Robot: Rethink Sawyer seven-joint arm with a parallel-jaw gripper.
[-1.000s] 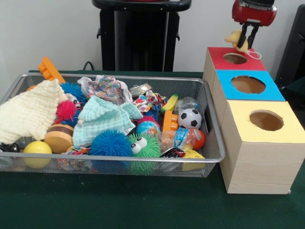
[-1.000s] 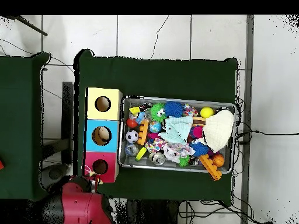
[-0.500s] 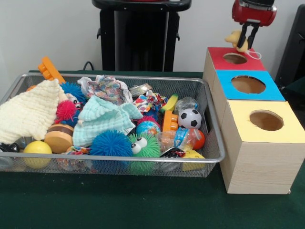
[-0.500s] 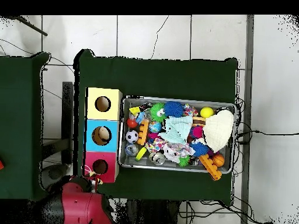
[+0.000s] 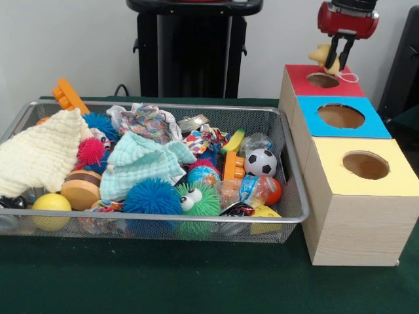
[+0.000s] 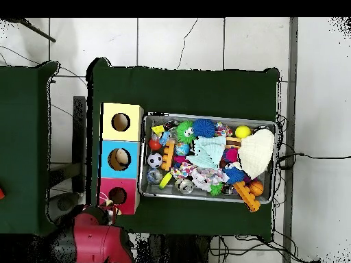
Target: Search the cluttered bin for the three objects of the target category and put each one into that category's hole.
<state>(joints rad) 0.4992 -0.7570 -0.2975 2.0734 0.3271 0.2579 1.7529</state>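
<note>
Gripper (image 5: 338, 57) holding a yellow toy (image 5: 323, 54) above the red box, with the hole (image 5: 323, 80) below the jaws and a touch nearer the camera.

The jaws are pinching narrowly on the toy, which looks like a small duck and is hanging beside the fingers on the bin (image 5: 296, 171) side; a pale loop (image 5: 351, 76) is dangling under it onto the red surround. Judged from the front view, the drop is calling for a short shift toward the hole before letting go. In the overhead view the arm is covering the toy, so its true offset from the hole (image 6: 118, 196) is hard to tell.
</note>
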